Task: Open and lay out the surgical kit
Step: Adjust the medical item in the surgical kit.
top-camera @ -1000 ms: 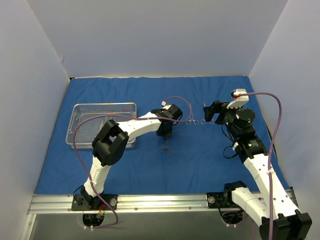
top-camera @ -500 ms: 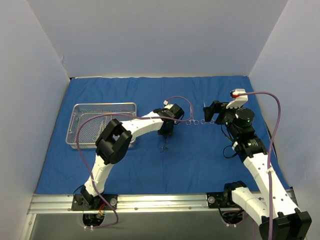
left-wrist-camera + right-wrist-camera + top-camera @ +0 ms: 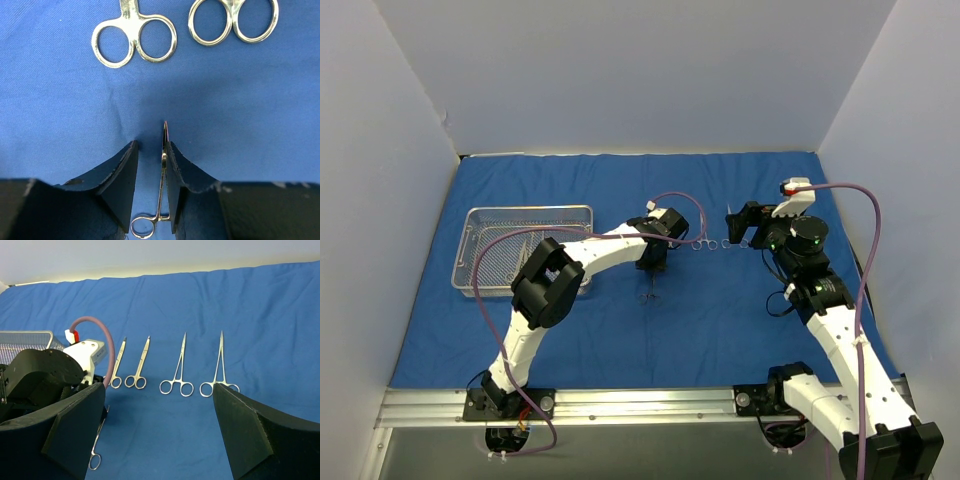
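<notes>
Left gripper (image 3: 151,145): jaws partly spread, pointing down at the blue cloth (image 3: 620,180). One thin ring-handled instrument (image 3: 163,175) sits between the fingers (image 3: 175,175), seen edge-on and touching the inner face of one finger. Bare cloth shows between it and the other finger, so it does not look pinched. Whether it lies flat or stands on edge: cannot tell.

Key relation: the instrument's long axis runs along the fingers. Its tip points ahead, out past the fingertips, and its ring sits back toward the wrist. In the top view it lies just nearward of the left gripper, on the base side.

The row of four instruments (image 3: 177,371) is laid side by side on the cloth, tips away from the right wrist camera and rings toward it. Two of those ring pairs lie near the loose tip, apart from it.

Right gripper (image 3: 159,386): jaws spread wide, nothing between them. It hovers at the right end of the row, well apart from the loose instrument. The left arm is the nearer one.

Wire-mesh tray (image 3: 530,209): on the cloth, far left. Thin items are visible inside, count not readable.

In the way: the purple cable (image 3: 685,200) loops beside the left wrist. Judgement: any push forward risks knocking the nearest rings.
</notes>
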Robot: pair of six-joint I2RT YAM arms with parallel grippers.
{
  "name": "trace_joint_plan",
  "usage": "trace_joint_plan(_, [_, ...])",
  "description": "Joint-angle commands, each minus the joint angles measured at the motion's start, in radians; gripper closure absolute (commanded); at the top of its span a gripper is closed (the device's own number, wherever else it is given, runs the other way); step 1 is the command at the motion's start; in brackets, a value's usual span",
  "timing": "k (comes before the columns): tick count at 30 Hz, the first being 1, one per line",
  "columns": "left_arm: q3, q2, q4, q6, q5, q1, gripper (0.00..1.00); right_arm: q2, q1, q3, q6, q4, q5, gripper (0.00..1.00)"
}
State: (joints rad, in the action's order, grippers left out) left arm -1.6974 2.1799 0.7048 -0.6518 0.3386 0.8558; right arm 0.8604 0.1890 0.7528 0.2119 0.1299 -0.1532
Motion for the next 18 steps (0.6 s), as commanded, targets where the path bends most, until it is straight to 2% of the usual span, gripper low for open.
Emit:
trace_joint_plan(1, [0.008,-0.002,0.015,-0.028,0.031,0.000,0.62,0.002,0.007,0.005,-0.009,0.023,-0.008,0.16])
trace_joint_plan(18, [0.059,-0.046,0.013,-0.062,0.039,-0.015,0.63,0.002,0.007,0.005,-0.011,0.025,-0.014,0.16])
